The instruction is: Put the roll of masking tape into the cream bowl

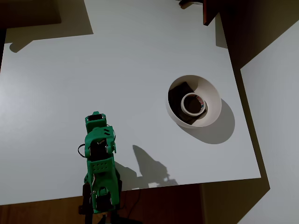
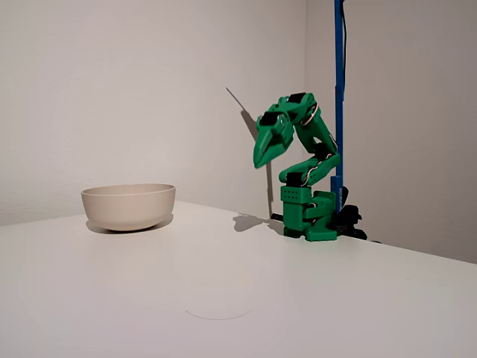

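Where the white surface (image 2: 223, 298) lies nearest the camera in the fixed view, it is bare and evenly lit, running back toward a pale wall. Farther back on the left stands the cream bowl (image 2: 128, 206), upright on the surface, its rim level and its inside hidden from this low angle. To the right and a little nearer sits the green arm (image 2: 305, 179), folded up over its base beside a blue vertical pole (image 2: 339, 89). The gripper (image 2: 262, 153) hangs in the air, pointing down and to the left, well apart from the bowl and holding nothing; its fingers look drawn together to a point, with no gap visible between them.

In the overhead view the arm (image 1: 99, 163) stands at the lower edge of the surface (image 1: 93, 70), with the gripper (image 1: 95, 119) at its upper end, casting a shadow to the right. The cream bowl (image 1: 211, 95) rests toward the right side of the surface. Inside it, the roll of masking tape (image 1: 192, 103) lies flat at the bottom, partly over the dark square patch (image 1: 180, 93).
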### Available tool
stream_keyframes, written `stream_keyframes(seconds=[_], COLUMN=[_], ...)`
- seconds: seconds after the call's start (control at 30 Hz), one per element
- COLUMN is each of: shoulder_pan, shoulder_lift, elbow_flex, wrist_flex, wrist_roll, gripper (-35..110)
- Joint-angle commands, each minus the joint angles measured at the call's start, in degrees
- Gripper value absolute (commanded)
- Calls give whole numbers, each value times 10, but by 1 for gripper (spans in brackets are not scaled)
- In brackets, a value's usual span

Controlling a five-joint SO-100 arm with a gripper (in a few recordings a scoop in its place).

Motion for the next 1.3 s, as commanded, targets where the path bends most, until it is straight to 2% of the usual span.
stream_keyframes(seconds=[0.0,0.27,0.6,1.0,1.2,1.27], shoulder_pan=[-4,-11,-14,3,3,3], shoulder_lift=[50,216,220,220,220,220], elbow_flex=[89,242,306,303,303,303], wrist_flex=[-29,8,34,65,64,64], wrist_roll=[-7,-16,4,-1,0,0], gripper=[-8,-8,-8,-8,2,0])
